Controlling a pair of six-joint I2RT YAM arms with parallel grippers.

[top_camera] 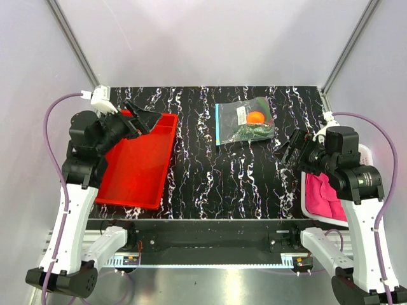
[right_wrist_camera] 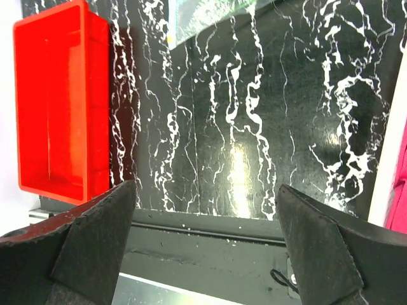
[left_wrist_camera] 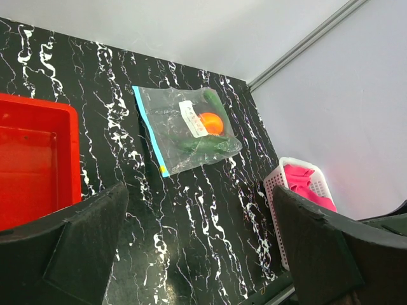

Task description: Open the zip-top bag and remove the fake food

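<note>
Clear zip-top bag (top_camera: 244,122), seemingly shut, holds fake food (top_camera: 255,118); left gripper (left_wrist_camera: 200,238), right gripper (right_wrist_camera: 205,235) spread.

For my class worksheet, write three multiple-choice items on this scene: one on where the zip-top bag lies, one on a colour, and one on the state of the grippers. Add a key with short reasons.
1. Where is the zip-top bag?
A. Flat on the table, apart from the red tray
B. Inside the red tray
C. Lifted in a gripper

2. What colour is the round fruit inside the bag?
A. Purple
B. Orange
C. White

3. In what state are the left gripper and the right gripper?
A. Both shut on the bag
B. One shut on the tray's rim
C. Both open, holding nothing

Key:
1 A: the bag rests on the black marbled surface, clear of the tray.
2 B: orange shows through the clear plastic.
3 C: each wrist view shows jaws spread wide with nothing between them.
</note>
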